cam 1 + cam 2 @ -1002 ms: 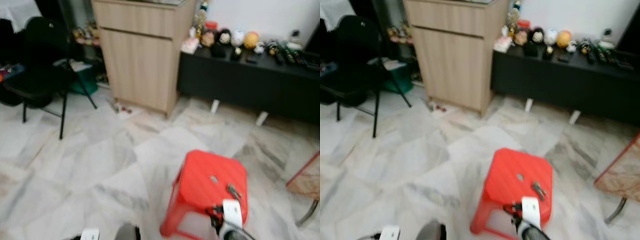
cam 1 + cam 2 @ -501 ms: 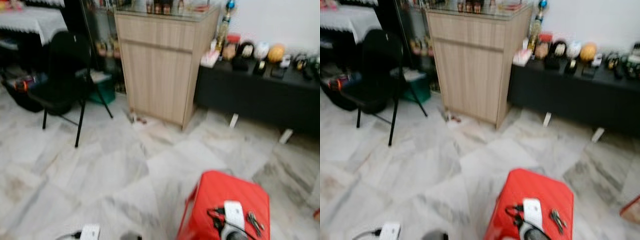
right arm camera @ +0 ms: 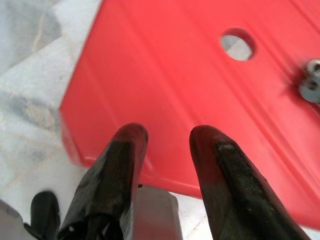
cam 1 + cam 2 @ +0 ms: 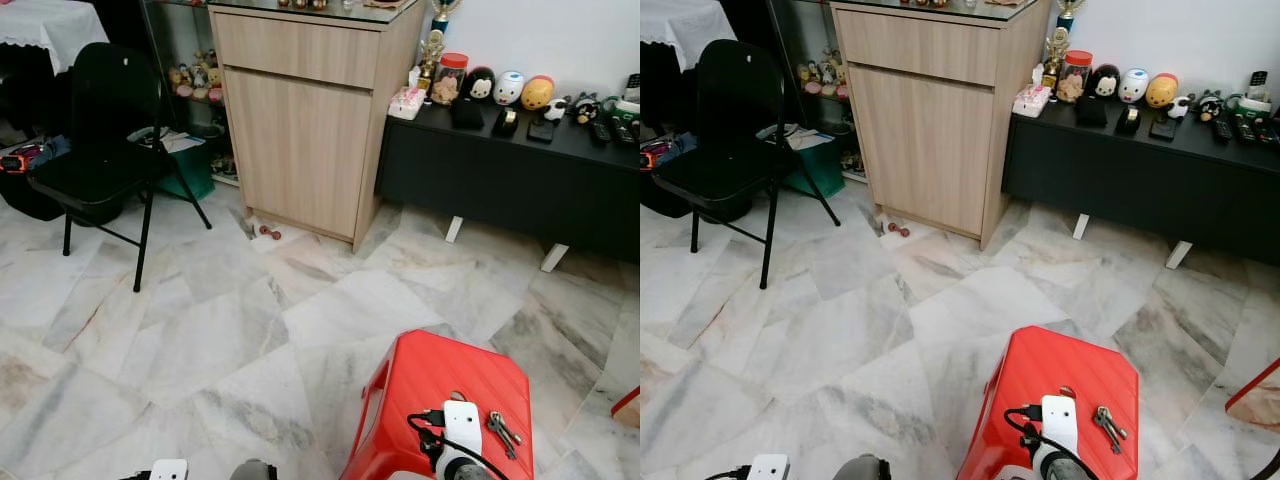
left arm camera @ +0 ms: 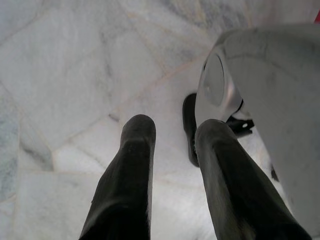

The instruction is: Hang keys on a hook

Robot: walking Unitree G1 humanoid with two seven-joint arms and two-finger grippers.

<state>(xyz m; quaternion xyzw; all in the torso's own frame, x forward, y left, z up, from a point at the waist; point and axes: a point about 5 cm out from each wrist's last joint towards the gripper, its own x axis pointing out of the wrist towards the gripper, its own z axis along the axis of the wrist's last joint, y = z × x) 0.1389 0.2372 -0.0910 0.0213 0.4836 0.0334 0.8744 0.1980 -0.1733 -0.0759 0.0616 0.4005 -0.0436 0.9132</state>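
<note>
Approach step: right gripper (image 3: 165,135), fingers apart and empty, hovers over the stool (image 3: 200,100); keys (image 4: 1107,424) lie beside it. Next: reach, grasp.

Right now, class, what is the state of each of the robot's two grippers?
Left gripper: open, holding nothing, over the marble floor.
Right gripper: open, holding nothing, over the red stool; the keys lie on it.
</note>
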